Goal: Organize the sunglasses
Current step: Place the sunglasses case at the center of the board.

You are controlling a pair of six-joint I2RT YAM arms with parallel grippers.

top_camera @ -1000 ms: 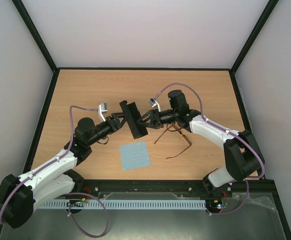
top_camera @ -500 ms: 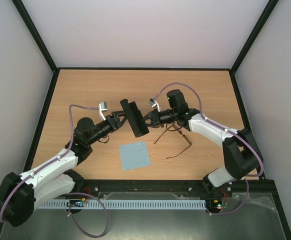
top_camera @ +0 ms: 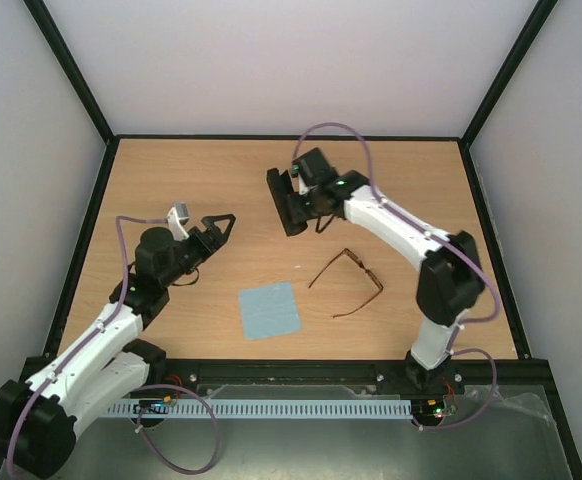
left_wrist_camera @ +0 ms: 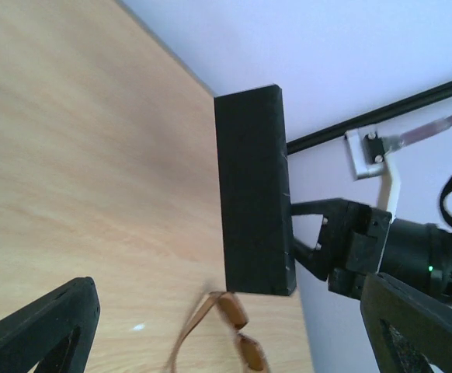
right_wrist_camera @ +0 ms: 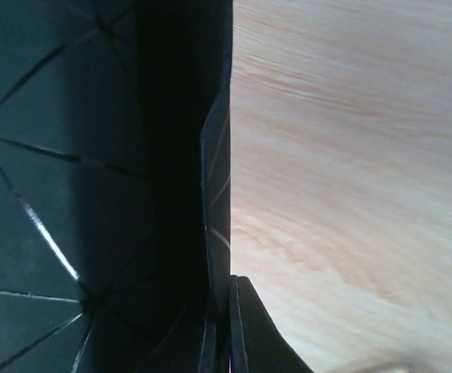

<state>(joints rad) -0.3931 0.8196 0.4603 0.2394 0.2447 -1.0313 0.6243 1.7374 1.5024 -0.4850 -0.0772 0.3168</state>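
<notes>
Noted sunglasses point(top_camera: 348, 282) lying unfolded right of bench centre, toward the near edge and apart from both arms, blue cloth point(top_camera: 269, 310) nearby to their left; logged right gripper point(top_camera: 304, 205) pinching black case point(top_camera: 283, 197) toward the far edge, left gripper point(top_camera: 221, 226) fingers spread, holding nothing.

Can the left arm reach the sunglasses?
Probably yes. The left claw is open and empty, and only bare table lies between it and the sunglasses. The right claw holds the black case aside.
</notes>
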